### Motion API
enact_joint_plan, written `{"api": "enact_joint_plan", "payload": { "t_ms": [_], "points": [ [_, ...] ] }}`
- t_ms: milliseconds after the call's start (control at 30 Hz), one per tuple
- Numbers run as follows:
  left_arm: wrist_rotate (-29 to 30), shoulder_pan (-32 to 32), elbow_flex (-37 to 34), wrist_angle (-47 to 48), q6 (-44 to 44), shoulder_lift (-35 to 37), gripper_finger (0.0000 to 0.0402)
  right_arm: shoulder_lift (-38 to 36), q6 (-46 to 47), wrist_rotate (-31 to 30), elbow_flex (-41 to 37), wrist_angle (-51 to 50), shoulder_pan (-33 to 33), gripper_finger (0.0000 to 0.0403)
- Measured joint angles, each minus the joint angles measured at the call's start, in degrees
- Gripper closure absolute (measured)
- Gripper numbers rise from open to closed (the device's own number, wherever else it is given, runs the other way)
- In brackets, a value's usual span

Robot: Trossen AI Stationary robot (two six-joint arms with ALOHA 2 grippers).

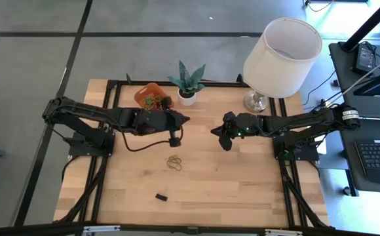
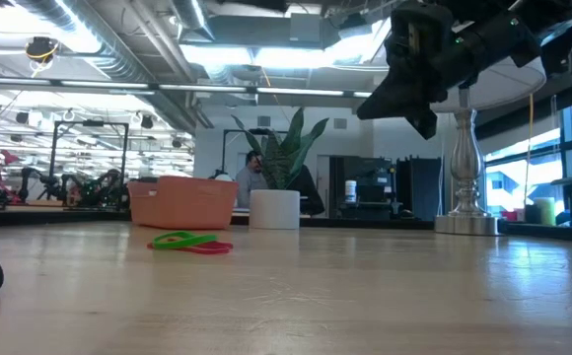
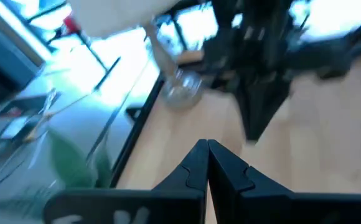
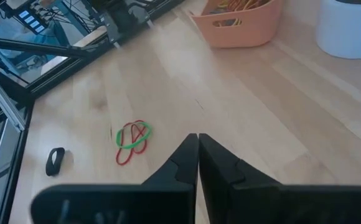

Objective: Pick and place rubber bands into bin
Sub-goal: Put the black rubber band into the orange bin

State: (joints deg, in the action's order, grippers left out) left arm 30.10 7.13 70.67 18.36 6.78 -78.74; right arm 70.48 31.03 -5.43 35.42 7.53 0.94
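My left gripper (image 1: 187, 119) hangs above the table with its fingers (image 3: 196, 165) pressed together and nothing between them. The bin (image 1: 150, 96) sits just behind and beside it, next to the white plant pot (image 1: 187, 98), with a tangle of coloured bands already inside. My right gripper (image 1: 213, 131) faces the left one across a small gap over the middle of the wooden table (image 1: 255, 190), its fingers (image 4: 183, 160) likewise shut tight on nothing. The loose rubber bands (image 4: 132, 140), a green loop lying over red ones, rest on the wood below and ahead of my right fingertips, on the near side of both grippers. A single black band (image 4: 55, 160) lies farther out, well apart from them. The lamp (image 1: 280, 54) stands behind my right arm.
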Motion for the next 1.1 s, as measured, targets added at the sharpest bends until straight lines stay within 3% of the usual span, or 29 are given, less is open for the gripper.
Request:
{"api": "enact_joint_plan", "payload": {
  "t_ms": [200, 400, 833, 1033, 1100],
  "points": [
    [-12.31, -0.85, 0.0, -9.43, 0.13, -0.21, 0.0399, 0.02, 0.03, 0.04, 0.0, -0.04, 0.01, 0.0386],
    [-13.02, -1.34, 0.07, -14.59, -0.65, -1.19, 0.0394, -0.01, 0.01, 0.07, 0.0, -0.04, 0.01, 0.0385],
    [-8.69, -1.7, 0.0, -14.15, -3.01, -1.57, 0.0397, -0.01, -0.01, 0.07, 0.0, -0.04, -0.01, 0.0386],
    [-17.45, -3.12, 0.0, -14.86, -1.02, -1.68, 0.04, -0.01, -0.01, 0.07, 0.0, -0.06, 0.01, 0.0386],
    [-17.99, -3.23, 0.0, -15.77, -0.27, -2.01, 0.0397, -0.01, 0.0, 0.07, 0.0, -0.02, 0.0, 0.0385]
  ]
}}
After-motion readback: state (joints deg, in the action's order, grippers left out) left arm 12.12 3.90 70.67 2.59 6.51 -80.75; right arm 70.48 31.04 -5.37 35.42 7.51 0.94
